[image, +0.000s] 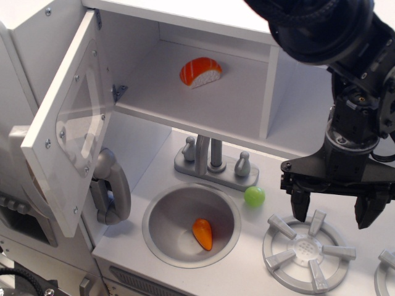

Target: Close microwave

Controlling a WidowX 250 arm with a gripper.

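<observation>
The toy kitchen's white microwave compartment (203, 92) sits high at the far side of the counter, and its hinged door with the clear window (71, 120) stands swung wide open, jutting out toward the near left. Inside the compartment, on its floor, lies an orange-and-white piece of toy sushi (200, 73).

The black robot claw (336, 209) hangs at the right, well apart from the door, its two dark fingers spread with nothing between them, hovering just above the grey spoked stove burner (307, 250).

Below the microwave, a grey faucet with two knobs (214, 160) stands at the far edge of the round silver sink basin (168, 216). An orange toy carrot-like piece (203, 234) lies in the basin. A small green ball (254, 197) rests on the counter between the faucet base and the burner. A grey toy telephone handset (111, 188) hangs on the left wall, partly behind the open door.
</observation>
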